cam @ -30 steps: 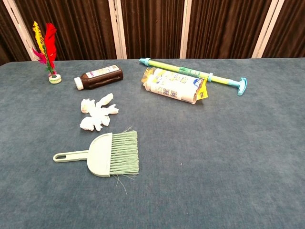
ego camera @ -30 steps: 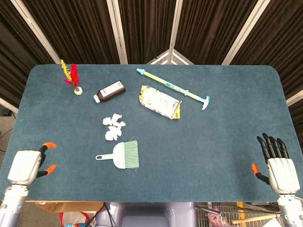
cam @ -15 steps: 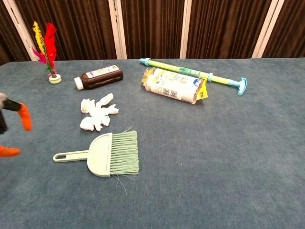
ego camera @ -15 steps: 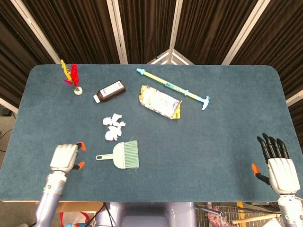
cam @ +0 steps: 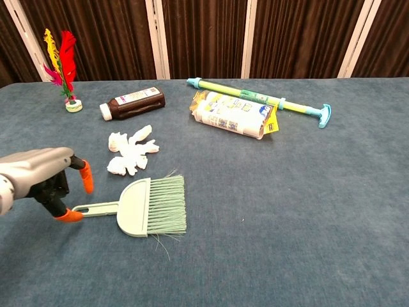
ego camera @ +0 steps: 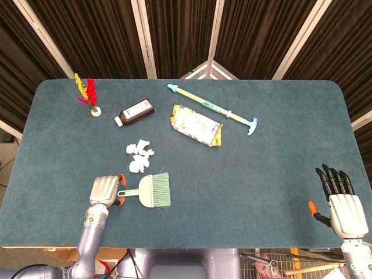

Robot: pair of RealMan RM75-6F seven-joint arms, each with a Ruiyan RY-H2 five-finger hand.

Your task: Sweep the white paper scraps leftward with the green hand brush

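The pale green hand brush [ego camera: 152,190] [cam: 150,206] lies flat near the table's front left, its bristles pointing right and its handle pointing left. Just behind it lie the white paper scraps [ego camera: 139,156] [cam: 130,152] in a small cluster. My left hand [ego camera: 104,190] [cam: 45,179] is at the handle's end, its orange-tipped fingers spread on either side of it without closing. My right hand [ego camera: 340,200] stays at the front right corner with its fingers stretched out and nothing in it; the chest view does not show it.
Behind the scraps lies a brown bottle [ego camera: 135,112] [cam: 132,103]. A feather shuttlecock [ego camera: 87,95] [cam: 61,61] stands at the back left. A printed packet [ego camera: 196,124] [cam: 233,115] and a long green-yellow rod [ego camera: 212,107] [cam: 262,100] lie at the back centre.
My left hand has travelled right from the front left edge to the end of the brush handle. The brush, the scraps and my right hand have not moved.
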